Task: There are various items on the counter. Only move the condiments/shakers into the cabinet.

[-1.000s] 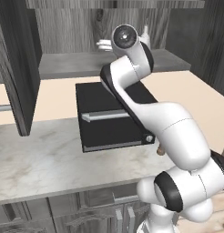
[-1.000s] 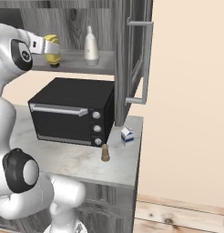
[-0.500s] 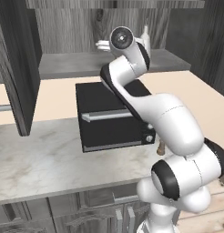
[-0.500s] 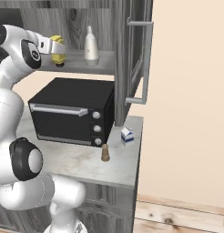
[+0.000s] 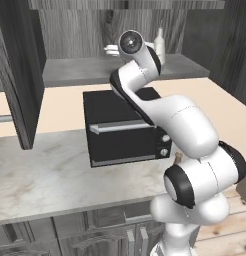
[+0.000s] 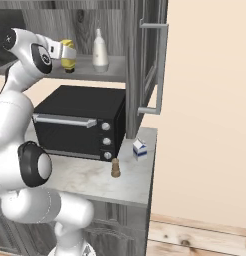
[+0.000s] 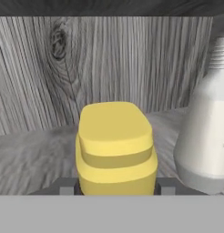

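The gripper (image 6: 65,54) is up at the cabinet (image 6: 136,60) shelf with its fingers clamped on the yellow bottle (image 6: 69,56), which sits between them in the hand view, the bottle's cap end (image 7: 114,148) facing the camera. In the right base view the bottle's base appears to be at or just above the shelf (image 6: 110,73), left of the white bottle (image 6: 99,51); I cannot tell whether it already rests there.

The white bottle stands upright on the shelf, just beside the yellow one, and it looms at the right of the hand view (image 7: 206,132). So one condiment looks delivered and a second is at the point of delivery but not yet let go.

Below the cabinet, on the counter (image 6: 130,183), the brown shaker (image 6: 115,167) stands upright in front of the toaster oven's (image 6: 80,122) right corner, near the counter's front edge. The blue-and-white box (image 6: 139,148) stands behind the shaker, beside the oven, under the cabinet door (image 6: 147,55). In the left base view the shaker's top (image 5: 178,156) peeks out behind the arm.

By my judgement the task is a little over halfway: the yellow bottle needs setting down and releasing, then the shaker needs fetching up to the shelf. The box should stay on the counter.
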Robot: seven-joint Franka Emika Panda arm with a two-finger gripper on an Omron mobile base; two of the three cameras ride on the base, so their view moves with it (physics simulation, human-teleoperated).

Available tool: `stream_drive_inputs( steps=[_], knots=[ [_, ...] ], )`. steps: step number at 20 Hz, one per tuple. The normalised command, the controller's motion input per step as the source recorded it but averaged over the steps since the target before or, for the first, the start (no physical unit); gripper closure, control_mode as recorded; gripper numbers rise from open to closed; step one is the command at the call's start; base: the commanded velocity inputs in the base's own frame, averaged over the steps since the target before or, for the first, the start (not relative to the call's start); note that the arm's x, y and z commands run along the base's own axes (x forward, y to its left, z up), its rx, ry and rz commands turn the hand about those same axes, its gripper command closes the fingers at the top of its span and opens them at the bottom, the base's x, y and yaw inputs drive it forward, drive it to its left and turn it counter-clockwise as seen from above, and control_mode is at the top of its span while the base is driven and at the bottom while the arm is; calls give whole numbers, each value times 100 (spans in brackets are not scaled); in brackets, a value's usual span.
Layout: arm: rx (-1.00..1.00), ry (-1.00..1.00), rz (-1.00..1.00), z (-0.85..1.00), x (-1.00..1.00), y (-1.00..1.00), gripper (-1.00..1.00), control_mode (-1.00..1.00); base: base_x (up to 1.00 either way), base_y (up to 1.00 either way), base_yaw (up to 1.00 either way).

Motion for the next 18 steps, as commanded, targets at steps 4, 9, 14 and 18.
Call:
stream_drive_inputs(
  steps=[4,9,14,18],
  knots=[
    [0,2,0,-11,9,0,100,-100,0,0,0],
    [0,1,0,-1,2,0,100,-100,0,0,0],
    [0,0,0,0,0,0,-100,-100,0,0,0],
    [0,0,0,0,0,0,-100,-100,0,0,0]
  ],
)
